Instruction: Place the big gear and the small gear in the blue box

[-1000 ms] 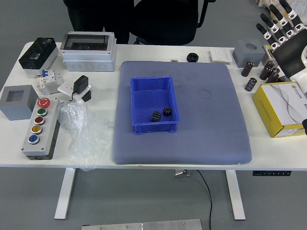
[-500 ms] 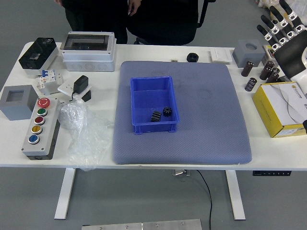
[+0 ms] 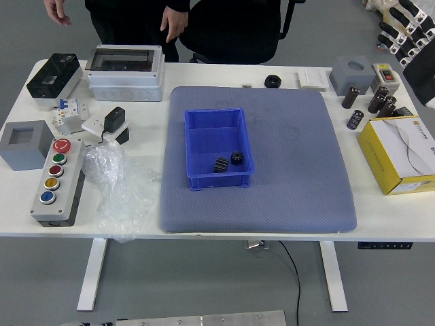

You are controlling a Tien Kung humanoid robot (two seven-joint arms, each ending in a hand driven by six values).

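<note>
Right robot hand [image 3: 418, 58], its fingers stretched out and spread wide with nothing held, was raised near the far right corner of the white table [image 3: 299, 236]. Toward the near end of the blue box [image 3: 192, 146], on the mat [image 3: 292, 197], lay the big gear [image 3: 221, 165]; the small gear [image 3: 236, 158] sat just beside it, inside too. Beyond the far edge, a person's two hands [image 3: 174, 23] hung down, well apart.

Yellow-and-white cardboard box [image 3: 409, 185]: print on its near side, too small for me to read.
Dark upright cylinder [image 3: 355, 119]: pale markings, illegible to me.
</note>
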